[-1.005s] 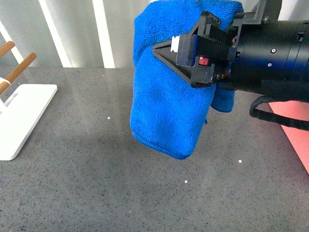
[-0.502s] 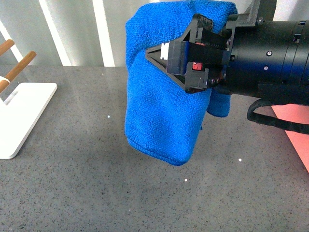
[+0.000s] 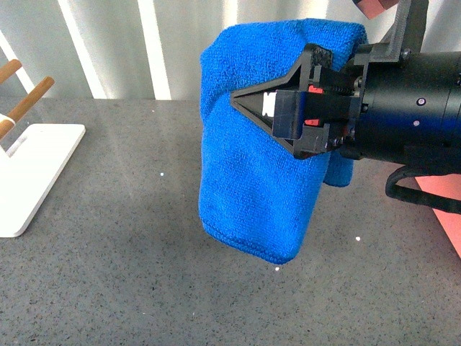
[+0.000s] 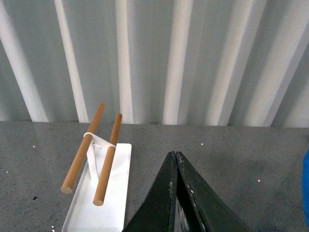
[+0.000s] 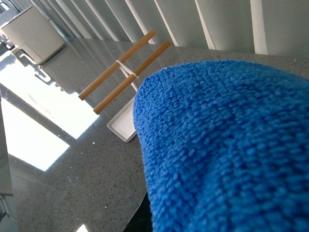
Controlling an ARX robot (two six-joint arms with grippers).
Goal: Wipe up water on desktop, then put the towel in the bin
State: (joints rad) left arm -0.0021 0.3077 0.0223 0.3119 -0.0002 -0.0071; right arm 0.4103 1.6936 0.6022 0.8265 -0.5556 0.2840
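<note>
- Against half a second ago, the right claw [image 3: 252, 107] and the towel [image 3: 248, 194] sit further toward the right of the front view and a little lower. The towel's bottom hem now reaches down to a white speck on the tabletop [image 3: 108, 274].
- The rack [image 3: 32, 173] at the left edge, with its white base and wooden rods, is unmoved.
- The towel is bright blue and fluffy. It is draped over the claw and hangs in a long folded flap with a rounded, stitched lower edge.
- It fills the middle of the front view, above the grey speckled tabletop. I cannot tell whether the hem touches the surface.
- In the right wrist view the towel [image 5: 227, 145] fills most of the lower right, with the rack [image 5: 126, 123] beyond it.
- The right arm reaches in level from the right edge of the frame, with its claw pointing left. The claw is clamped on the towel's upper part.
- The bin [image 3: 448, 227] shows as a salmon-pink strip at the right edge, behind the arm's cable.
- The left claw [image 4: 174, 157] has its jaws pressed together with nothing between them. It is held back from the rack [image 4: 99, 193], out of the front view.
</note>
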